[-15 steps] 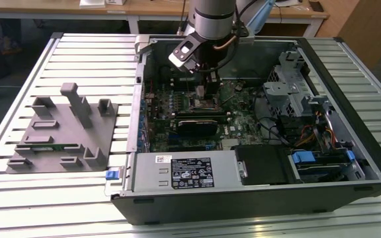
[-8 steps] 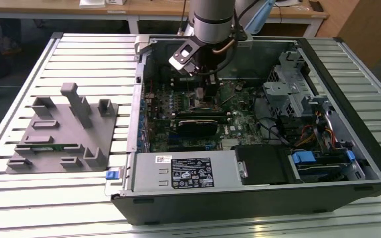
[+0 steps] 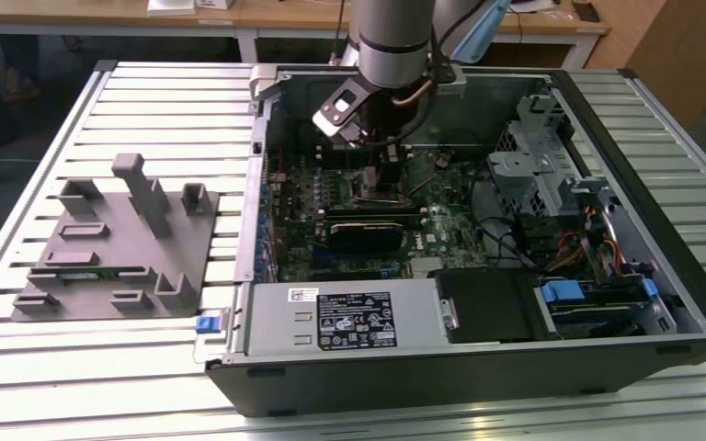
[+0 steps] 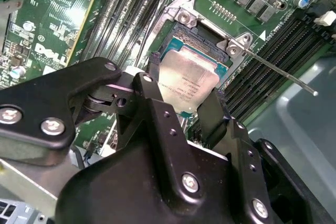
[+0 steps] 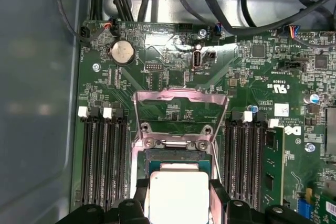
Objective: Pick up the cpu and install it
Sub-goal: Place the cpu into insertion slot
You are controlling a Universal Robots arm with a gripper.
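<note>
The cpu (image 4: pixel 190 78) is a pale silver square chip held between the two black fingers of my gripper (image 4: pixel 184 94). The gripper is shut on its opposite edges. In the first wrist view the cpu (image 5: pixel 178 191) sits between the fingers of the gripper (image 5: pixel 178 203), right over the open socket (image 5: pixel 176 155). The socket's metal load plate (image 5: pixel 181 109) is flipped up behind it. I cannot tell whether the chip rests in the socket or hovers just above it. In the exterior view the gripper (image 3: pixel 378 188) reaches down into the computer case (image 3: pixel 647 303) over the motherboard.
The socket's thin lever (image 4: pixel 278 72) sticks out to one side. Memory slots (image 5: pixel 102 156) flank the socket on both sides. A grey holder tray (image 3: pixel 114 243) with upright blocks lies on the slatted table at the exterior view's left. Drive cages and cables (image 3: pixel 574 220) fill the case's right.
</note>
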